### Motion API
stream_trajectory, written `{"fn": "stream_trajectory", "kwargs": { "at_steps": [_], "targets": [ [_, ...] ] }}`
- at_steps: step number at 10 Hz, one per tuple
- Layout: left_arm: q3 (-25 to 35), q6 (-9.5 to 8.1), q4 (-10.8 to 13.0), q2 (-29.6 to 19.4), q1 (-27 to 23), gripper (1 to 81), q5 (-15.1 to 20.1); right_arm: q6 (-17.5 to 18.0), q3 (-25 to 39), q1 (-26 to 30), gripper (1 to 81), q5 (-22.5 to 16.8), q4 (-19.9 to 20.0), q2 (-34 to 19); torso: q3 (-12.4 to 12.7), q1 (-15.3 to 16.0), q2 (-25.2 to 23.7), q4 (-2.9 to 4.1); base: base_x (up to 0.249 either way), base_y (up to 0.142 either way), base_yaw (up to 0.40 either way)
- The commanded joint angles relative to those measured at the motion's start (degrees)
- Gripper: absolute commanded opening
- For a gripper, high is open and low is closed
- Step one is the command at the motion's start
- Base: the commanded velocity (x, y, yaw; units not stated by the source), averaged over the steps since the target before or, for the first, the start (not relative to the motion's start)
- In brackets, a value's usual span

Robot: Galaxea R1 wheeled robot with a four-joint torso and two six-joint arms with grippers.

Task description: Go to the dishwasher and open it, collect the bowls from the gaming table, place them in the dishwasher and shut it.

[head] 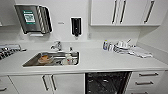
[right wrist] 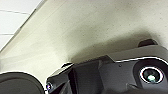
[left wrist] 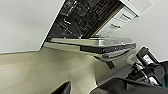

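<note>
Dishwasher status: open. You see its dark cavity under the white tabletop, right of centre in the head view, between the white cabinet doors on its left and a stack of drawers on its right. In the left wrist view the lowered door lies flat and level, its edge toward the camera, with the dark racks above it and the beige floor below.

Scan the head view from left to right:

1. A wall-mounted paper dispenser with a green label sits high on the left.
2. A steel sink is set into the tabletop; an orange bowl and other items lie in it. The tap stands behind it.
3. A dark soap dispenser hangs on the wall near centre.
4. A small bottle and a pile of dishes stand on the right part of the tabletop, below the upper cabinets.

Arm pose: the left wrist camera sits low, near the floor, and looks up at the door and cavity. The right wrist camera also sits low and looks across the floor toward a white panel; dark robot hardware occupies the near field.

Jaws: you cannot tell the state of either set from these views.
</note>
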Motion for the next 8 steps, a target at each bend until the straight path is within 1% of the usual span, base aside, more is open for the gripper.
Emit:
{"fn": "stream_trajectory", "kwargs": {
  "at_steps": [1, 2, 3, 4, 7, 8],
  "targets": [
    [1.5, 0.23, 1.0, -2.0, -3.3, 81.1, 1.1, -0.2, -0.8, 2.3, 81.1, -2.4, -1.7, 0.1, 0.0, 0.0, 0.0, 0.0, -0.074, 0.0, 0.0],
    [0.0, 0.15, 0.9, -0.7, -2.4, 81.1, 1.1, -0.2, -2.0, 1.7, 81.1, -1.7, -2.4, 0.9, 0.0, 0.0, 0.0, 0.0, -0.069, 0.0, 0.0],
    [-2.8, 0.06, 0.2, 1.5, -0.8, 81.1, 1.1, -0.2, -4.0, 0.8, 81.1, -0.8, -3.6, 2.1, 0.0, 0.0, 0.0, 0.0, 0.0, 0.0, 0.0],
    [-7.4, -0.21, 0.1, 4.7, 1.8, 81.1, 1.1, -0.2, -6.9, -0.5, 81.1, 0.6, -5.1, 3.7, 0.0, 0.0, 0.0, 0.0, 0.0, 0.0, 0.0],
    [-25.5, -0.47, 0.0, 16.8, 9.2, 81.1, 1.1, -0.5, -19.3, -4.2, 81.1, 5.2, -9.2, 11.2, 0.0, 0.0, 0.0, 0.0, 0.0, 0.0, 0.0],
    [-29.5, -0.47, 0.0, 19.5, 10.9, 81.1, 1.0, -0.5, -23.0, -5.4, 81.1, 6.7, -10.3, 13.5, 0.0, 0.0, 0.0, 0.0, 0.0, 0.0, 0.0]
  ]
}}
